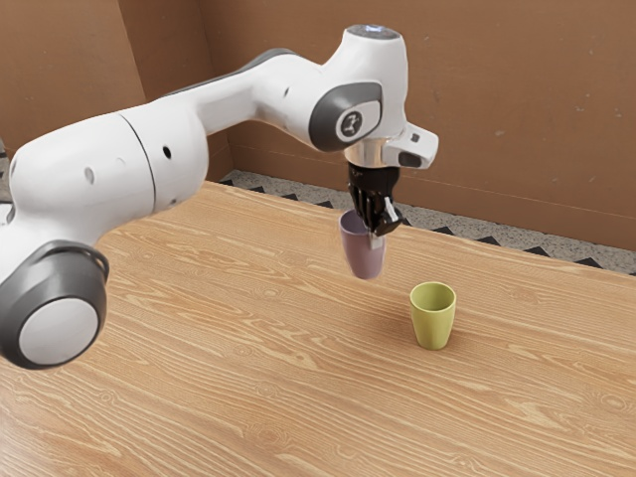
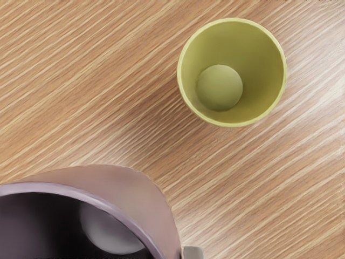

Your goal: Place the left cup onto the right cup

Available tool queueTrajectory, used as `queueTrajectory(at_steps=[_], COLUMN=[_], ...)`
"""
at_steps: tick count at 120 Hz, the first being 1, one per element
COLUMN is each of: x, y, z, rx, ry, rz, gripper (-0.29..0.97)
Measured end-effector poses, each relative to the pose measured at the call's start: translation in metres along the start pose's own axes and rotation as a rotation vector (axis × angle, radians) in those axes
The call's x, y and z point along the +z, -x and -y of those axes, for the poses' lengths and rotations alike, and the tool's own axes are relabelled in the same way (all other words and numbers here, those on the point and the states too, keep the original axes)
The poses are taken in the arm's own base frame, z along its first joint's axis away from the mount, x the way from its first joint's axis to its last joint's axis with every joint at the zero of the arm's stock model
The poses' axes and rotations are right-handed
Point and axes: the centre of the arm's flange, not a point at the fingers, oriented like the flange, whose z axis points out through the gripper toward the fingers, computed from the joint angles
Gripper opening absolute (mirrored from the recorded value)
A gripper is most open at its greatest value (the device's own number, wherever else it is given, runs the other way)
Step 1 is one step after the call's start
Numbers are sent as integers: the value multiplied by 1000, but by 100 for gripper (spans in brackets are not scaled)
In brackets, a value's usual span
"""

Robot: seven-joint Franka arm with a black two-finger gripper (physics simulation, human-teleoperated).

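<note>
— Wooden table (image 1: 248,397) below?
— Yes. Above it, purple cup (image 1: 363,253), pinched at the rim between jaws of gripper (image 1: 376,227); green cup (image 1: 433,314) standing apart, toward exterior view's right.
— Wrist view?
— Looks into both cups' round floors. From exterior: emblem (image 1: 350,122) on arm (image 1: 248,99), unreadable.

wooden table (image 1: 248,397), light grain with wavy streaks across the top; plain brown wall (image 1: 517,89) behind it, baseboard (image 1: 537,204) along the bottom; strip of speckled grey floor (image 1: 467,227) between table edge and wall
</note>
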Motion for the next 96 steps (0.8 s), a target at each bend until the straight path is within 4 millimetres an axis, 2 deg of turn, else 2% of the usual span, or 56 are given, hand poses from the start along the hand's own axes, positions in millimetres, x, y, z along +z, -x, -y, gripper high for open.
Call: queueTrajectory(at_steps=[22,59,96], x=[-8,-20,-10], y=[-7,-19,-35], z=[-28,-59,-70], rx=[39,78,94], ry=[2,-10,-19], rz=[-9,-39,-52], gripper=[-11,-11,-11])
